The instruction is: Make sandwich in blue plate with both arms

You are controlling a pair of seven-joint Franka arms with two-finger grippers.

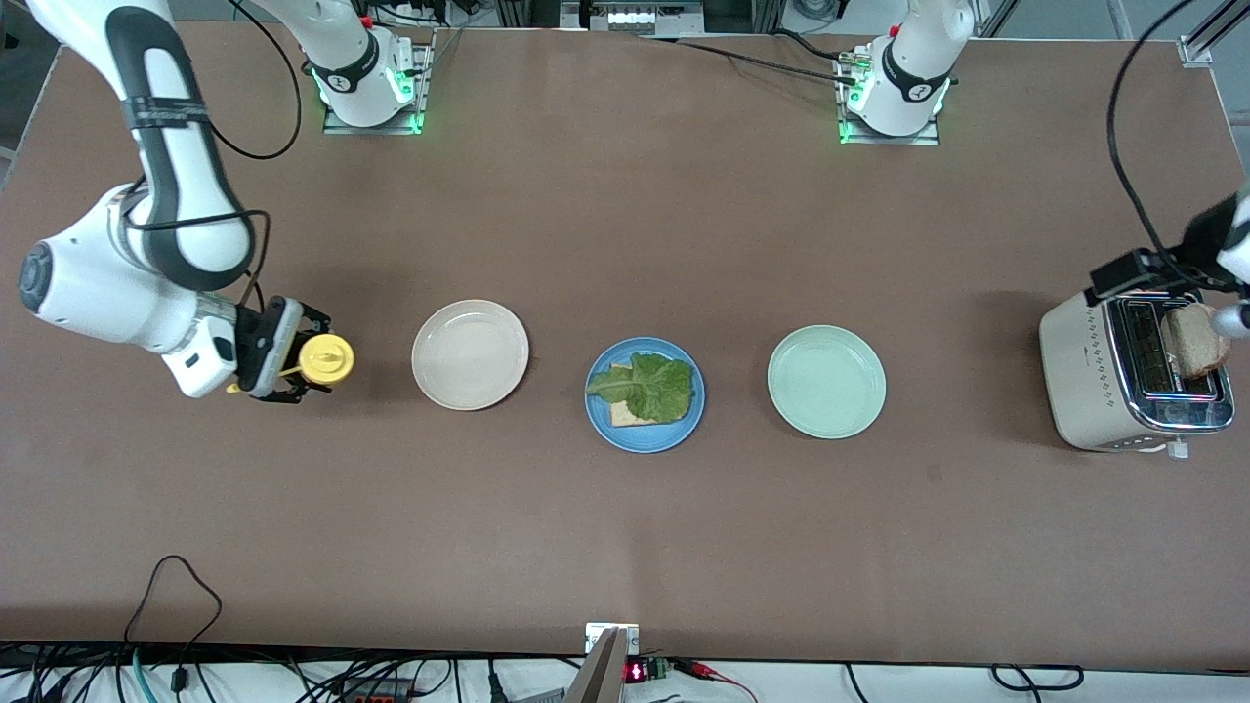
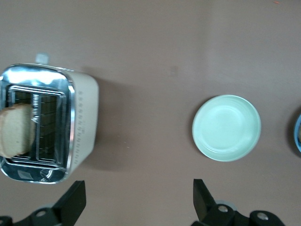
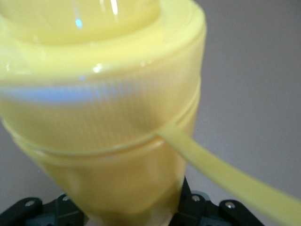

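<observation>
From my station I saw the broad brown table [image 1: 625, 244] filling nearly the whole front view, with both arm bases bolted along its edge farthest from the camera and loose black cables trailing off the nearest edge. Three plates sat in a row across the middle: a cream plate [image 1: 470, 353] toward the right arm's end, the blue plate [image 1: 645, 394] in the centre, and a mint plate [image 1: 826, 381] toward the left arm's end. On the blue plate lay a bread slice [image 1: 625, 415] with a green lettuce leaf [image 1: 646, 387] spread over it, and no top slice yet. A cream and chrome toaster [image 1: 1133, 376] stood at the left arm's end, a second bread slice [image 1: 1193, 340] poking up from its slot. The left gripper [image 2: 136, 200] hung over the toaster, well apart from the blue plate, its fingers spread wide and holding nothing. The right gripper [image 1: 293, 363] was at the right arm's end, beside the cream plate and apart from the blue one, its fingers closed around a yellow squeeze bottle [image 1: 325, 359], which filled the right wrist view.
</observation>
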